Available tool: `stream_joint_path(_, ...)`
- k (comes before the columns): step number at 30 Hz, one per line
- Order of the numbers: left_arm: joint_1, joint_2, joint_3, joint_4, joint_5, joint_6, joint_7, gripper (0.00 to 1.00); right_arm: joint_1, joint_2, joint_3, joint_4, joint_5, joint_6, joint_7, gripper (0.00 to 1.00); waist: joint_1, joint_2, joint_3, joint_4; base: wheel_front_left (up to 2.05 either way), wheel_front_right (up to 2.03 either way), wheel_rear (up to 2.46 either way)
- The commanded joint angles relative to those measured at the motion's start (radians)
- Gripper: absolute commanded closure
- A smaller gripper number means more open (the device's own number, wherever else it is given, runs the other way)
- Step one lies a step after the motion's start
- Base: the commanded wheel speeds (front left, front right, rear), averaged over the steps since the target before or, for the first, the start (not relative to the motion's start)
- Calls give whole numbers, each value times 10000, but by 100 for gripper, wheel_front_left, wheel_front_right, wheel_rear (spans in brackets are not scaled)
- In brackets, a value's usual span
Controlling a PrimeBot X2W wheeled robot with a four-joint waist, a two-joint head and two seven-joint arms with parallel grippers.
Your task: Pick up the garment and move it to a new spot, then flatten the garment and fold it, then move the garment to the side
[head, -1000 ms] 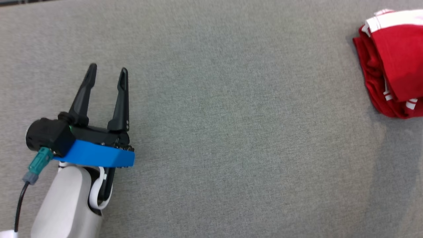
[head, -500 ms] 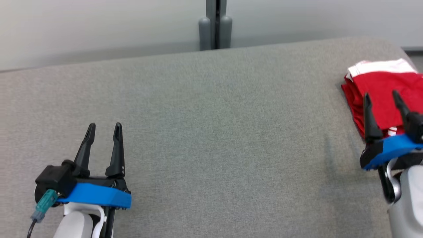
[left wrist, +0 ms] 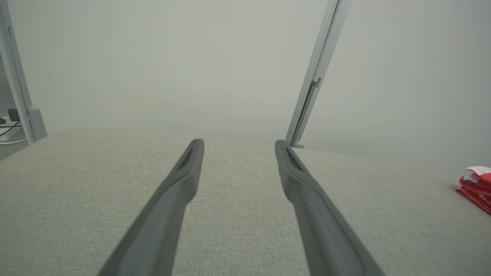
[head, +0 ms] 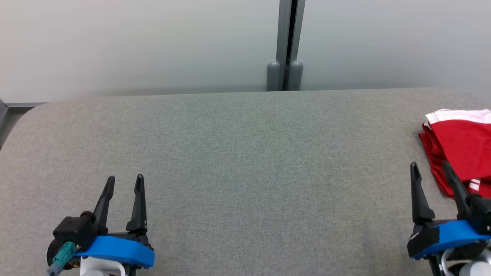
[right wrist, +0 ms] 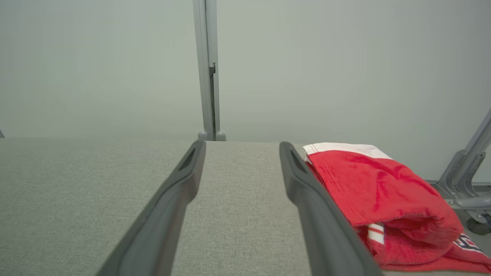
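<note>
The garment is red with a white band, folded into a stack at the right edge of the grey padded table. The right wrist view shows the garment just right of my right fingers, and in the left wrist view the garment is a small patch far right. My right gripper stands open at the lower right, its fingertips just left of the garment and empty. At the lower left my left gripper is open with nothing between its fingers.
A pale wall with a grey vertical post stands behind the table's far edge. A grey metal stand is off the table's right end. Cables lie beyond the table's left end.
The head camera has tilted up, so the wall and the table's far edge have come into view. The right gripper has entered at the lower right. Both grippers stay open.
</note>
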Motion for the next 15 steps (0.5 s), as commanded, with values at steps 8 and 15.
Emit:
stream_joint_path(8,322,198,-186,341,-66,-11,-23,0,839,138,155,112,347,-3,-69,0,2,0,-397,210,0,0,0)
stream_joint_path(15,451,83,-33,562,-103,-11,-21,0,1118,141,373,363,771,-1,-238,0,2,0,-527,302,0,0,0)
